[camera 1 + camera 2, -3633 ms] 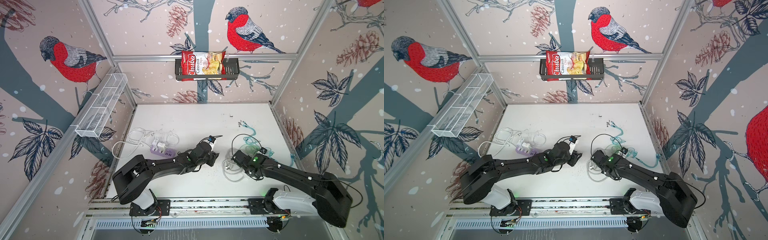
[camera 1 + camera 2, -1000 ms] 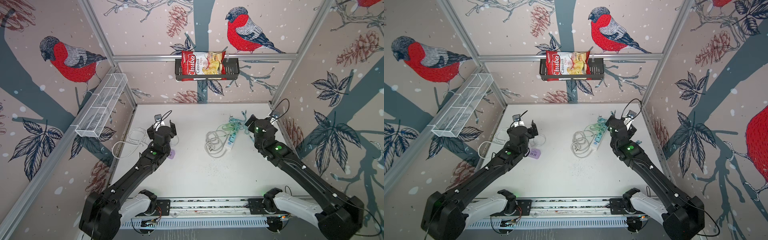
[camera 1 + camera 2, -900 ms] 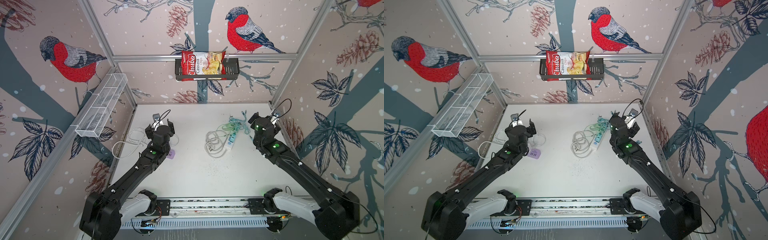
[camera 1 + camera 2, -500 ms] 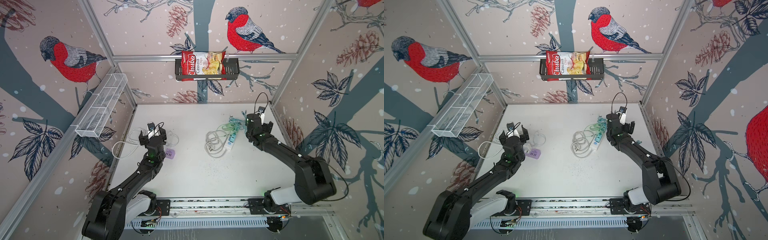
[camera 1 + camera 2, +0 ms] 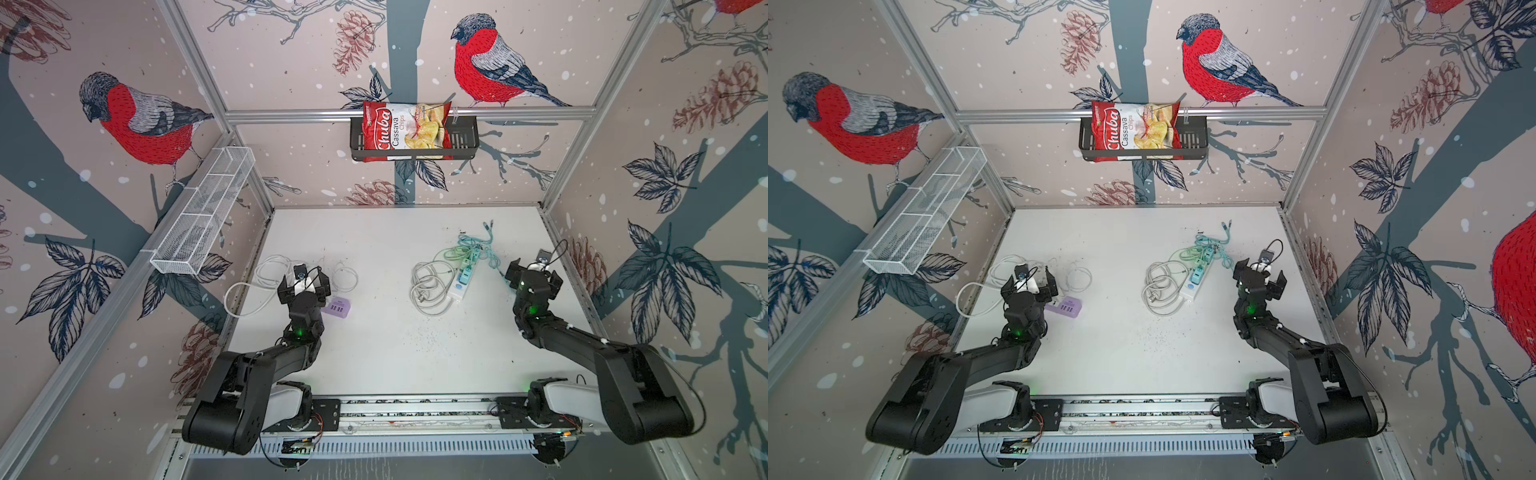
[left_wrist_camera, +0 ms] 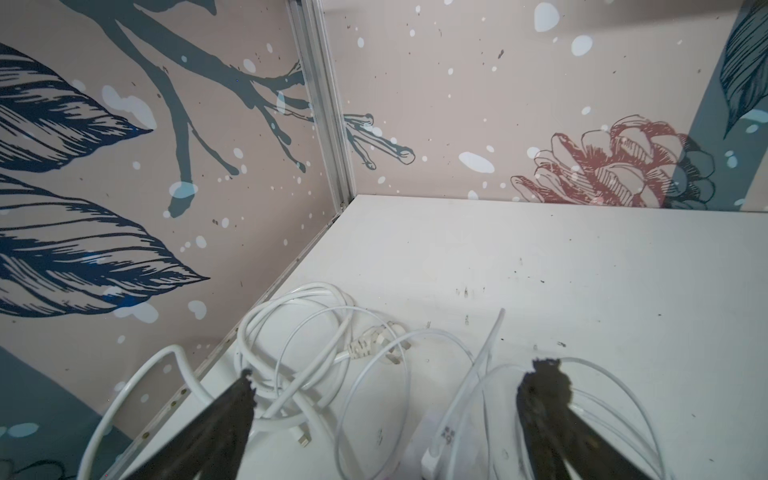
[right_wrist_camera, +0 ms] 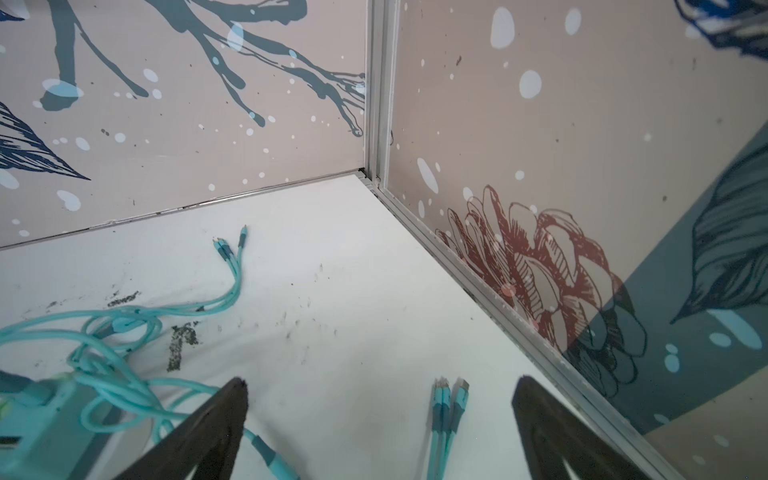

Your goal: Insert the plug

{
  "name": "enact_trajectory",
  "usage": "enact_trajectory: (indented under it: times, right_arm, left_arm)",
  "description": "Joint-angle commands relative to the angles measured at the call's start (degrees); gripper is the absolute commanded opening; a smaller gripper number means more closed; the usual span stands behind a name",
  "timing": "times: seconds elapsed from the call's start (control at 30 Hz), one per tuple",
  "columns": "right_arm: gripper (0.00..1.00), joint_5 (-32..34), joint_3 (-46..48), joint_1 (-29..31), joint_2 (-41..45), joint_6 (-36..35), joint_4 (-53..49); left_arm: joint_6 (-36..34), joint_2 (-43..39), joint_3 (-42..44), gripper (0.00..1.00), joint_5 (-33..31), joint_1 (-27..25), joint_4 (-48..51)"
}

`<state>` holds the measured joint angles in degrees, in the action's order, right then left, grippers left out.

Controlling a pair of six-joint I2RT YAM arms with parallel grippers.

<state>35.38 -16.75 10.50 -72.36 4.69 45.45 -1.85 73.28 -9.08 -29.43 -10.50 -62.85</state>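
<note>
Along the near edge of the bench (image 5: pixel 374 361), both arms are folded low and nothing is carried by either. Slightly farther in, the left gripper (image 5: pixel 304 284) is held wide open and empty above a coil of white cable (image 5: pixel 266 270), with a purple charging block (image 5: pixel 338 308) just beside it. Through the left wrist view the white plug (image 6: pixel 376 347) is shown flat on the bench just beyond the open fingertips (image 6: pixel 237 399), thin cable loops lying close around it. On the other side the right gripper (image 5: pixel 533 274) is likewise spread wide and empty, near a white power strip (image 5: pixel 462 284) and, farther back, a tangle of teal cables (image 5: pixel 478 245). The step in hand is judged to be the drawing back of both grippers toward the near edge. The plug would best be taken across its moulded body, not by the cord, so that the pins are left clear; the loose loops should be kept out of the closing gap. Which socket is meant cannot be told. Whichever is chosen, it should be steadied by the free gripper, and the pins lined up before any push is given, as a light socket body is likely to slide.
</note>
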Motion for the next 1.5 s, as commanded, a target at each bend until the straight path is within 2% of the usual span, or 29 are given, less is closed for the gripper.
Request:
enact_trajectory:
  times: [0.0, 0.03, 0.1, 0.2, 0.3, 0.37, 0.43, 0.47, 0.5, 0.53, 0.57, 0.63, 0.73, 0.9, 1.07, 1.33, 1.47]
  right_arm:
    - [1.0, -4.81, 4.19, -0.88, 0.34, -0.64, 14.49]
    - [0.99, -4.57, 5.14, -1.43, -0.28, 0.12, 16.31]
    - [0.99, -9.36, 6.26, -3.14, -1.67, 1.02, 17.95]
    - [1.0, -13.94, 7.26, -2.7, -2.09, -1.54, 20.36]
    - [1.0, -18.28, 10.88, -5.53, -6.55, -1.53, 32.07]
    - [1.0, -21.63, 9.34, -5.96, -9.84, -2.22, 30.64]
    - [1.0, -18.9, 7.37, -5.18, -16.08, -3.1, 35.7]
    - [1.0, -19.12, 6.7, -5.6, -16.02, -2.49, 33.18]
    - [0.99, -19.59, 5.54, -6.06, -13.91, -1.44, 26.99]
    - [0.99, -20.01, 4.77, -6.34, -13.04, -0.95, 25.29]
    - [0.99, -18.99, 5.91, -6.05, -14.55, -1.59, 30.39]
    - [0.99, -16.93, 7.76, -4.96, -14.67, -2.38, 33.76]
    - [0.99, -17.76, 5.36, -5.55, -13.5, -1.09, 27.15]
    - [0.99, -15.51, 6.94, -4.48, -13.28, -1.7, 30.31]
    - [0.99, -11.79, 13.2, -2.38, -13.4, -3.16, 42.65]
    - [0.99, -9.01, 13.72, -0.93, -14.12, -3.98, 44.73]
    - [0.99, -8.71, 11.52, -1.29, -14.12, -3.3, 40.37]
  left_arm:
    - [-0.72, 3.23, 1.33, 0.97, 3.98, 0.31, -10.11]
    - [-0.56, 3.73, 1.13, 0.97, 4.72, 0.31, -10.45]
    - [-0.97, 5.31, 0.69, 0.96, 5.1, 0.44, -11.57]
    - [-1.93, 8.68, 1.54, 0.96, 5.65, 0.39, -16.8]
    - [-2.82, 14.29, 1.93, 0.97, 5.22, 0.46, -23.9]
    - [-1.95, 15.84, 3.33, 0.97, 4.73, 0.73, -27.59]
    - [-2.34, 18.27, 3.88, 0.97, 4.7, 0.81, -30.93]
    - [-3.2, 19.7, 3.7, 0.97, 3.92, 0.55, -33.34]
    - [-2.92, 18.95, 3.63, 0.97, 3.58, 0.31, -31.72]
    - [-2.53, 18.05, 3.59, 0.97, 3.58, 0.35, -29.95]
    - [-2.57, 18.22, 3.71, 0.97, 3.63, 0.31, -30.57]
    - [-3.16, 19.67, 4.72, 0.97, 3.44, 0.31, -35.06]
    - [-2.58, 20.35, 7.19, 0.97, 2.78, 0.24, -39.96]
    - [-2.61, 20.56, 7.29, 0.97, 2.89, 0.23, -40.38]
    - [-2.55, 20.58, 7.31, 0.97, 2.87, 0.22, -40.34]
    - [-2.49, 20.54, 7.26, 0.97, 2.89, 0.22, -40.38]
    - [-2.53, 20.57, 7.24, 0.97, 2.89, 0.29, -40.36]
